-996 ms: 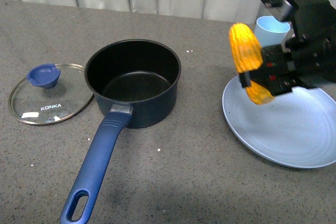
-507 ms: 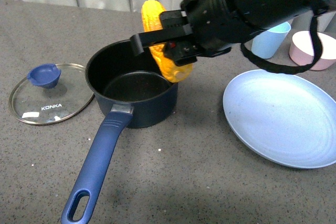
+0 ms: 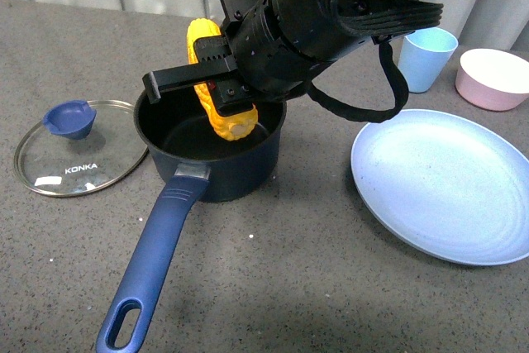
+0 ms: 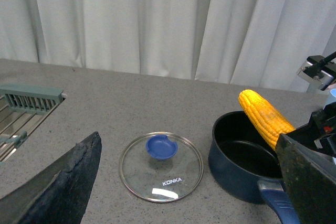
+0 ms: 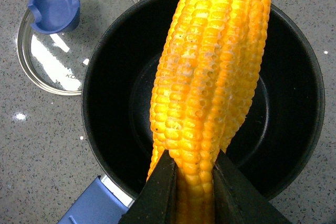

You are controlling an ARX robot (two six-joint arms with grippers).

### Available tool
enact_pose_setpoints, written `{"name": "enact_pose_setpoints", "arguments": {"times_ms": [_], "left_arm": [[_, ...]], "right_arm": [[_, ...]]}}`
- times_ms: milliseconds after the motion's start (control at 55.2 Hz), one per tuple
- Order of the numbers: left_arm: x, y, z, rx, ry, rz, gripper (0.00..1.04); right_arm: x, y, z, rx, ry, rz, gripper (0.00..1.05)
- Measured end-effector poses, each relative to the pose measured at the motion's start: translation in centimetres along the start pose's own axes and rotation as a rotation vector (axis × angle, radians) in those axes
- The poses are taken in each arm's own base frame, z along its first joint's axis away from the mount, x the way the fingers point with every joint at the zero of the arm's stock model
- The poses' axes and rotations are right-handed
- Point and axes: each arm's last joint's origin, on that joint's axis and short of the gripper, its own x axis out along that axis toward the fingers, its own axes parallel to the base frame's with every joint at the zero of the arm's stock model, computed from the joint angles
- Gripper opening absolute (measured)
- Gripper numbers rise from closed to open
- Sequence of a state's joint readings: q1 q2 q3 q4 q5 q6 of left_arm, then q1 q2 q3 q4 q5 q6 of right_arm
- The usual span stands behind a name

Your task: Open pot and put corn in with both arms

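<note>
Out on the left, the glass lid (image 3: pixel 78 148) lies flat on the table, just beside the open pot (image 3: pixel 209 131). The left gripper (image 4: pixel 173 182) shows two spread, empty fingers, well back from the action. Over the pot, the right gripper (image 3: pixel 221 93) clamps the corn (image 3: pixel 216 88) near its lower end. The cob stands steeply tilted, long axis pointing down into the pot's black inside, so the right arm looks placed for the drop.
</note>
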State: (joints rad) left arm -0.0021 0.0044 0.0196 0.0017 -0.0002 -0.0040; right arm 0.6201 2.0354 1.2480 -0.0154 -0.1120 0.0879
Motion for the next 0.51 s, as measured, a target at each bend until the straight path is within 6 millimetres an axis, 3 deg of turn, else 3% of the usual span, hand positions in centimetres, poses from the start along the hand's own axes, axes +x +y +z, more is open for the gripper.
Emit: {"name": "enact_pose_setpoints", "arguments": {"times_ms": [72,380,471,507], "left_arm": [[0.00,0.00,0.00,0.000,0.000,0.000,0.98],[0.00,0.00,0.00,0.000,0.000,0.000,0.98],[0.00,0.00,0.00,0.000,0.000,0.000,0.98],[0.00,0.00,0.00,0.000,0.000,0.000,0.98]], "right_arm": [[0.13,0.15,-0.09,0.005,0.004,0.000,0.12],[0.37,0.26,-0.20,0.016,0.004,-0.025,0.83],[0.36,0.16,-0.09,0.018,-0.008,-0.034,0.97],[0.35,0.07,-0.09,0.021,-0.016,-0.038,0.96]]}}
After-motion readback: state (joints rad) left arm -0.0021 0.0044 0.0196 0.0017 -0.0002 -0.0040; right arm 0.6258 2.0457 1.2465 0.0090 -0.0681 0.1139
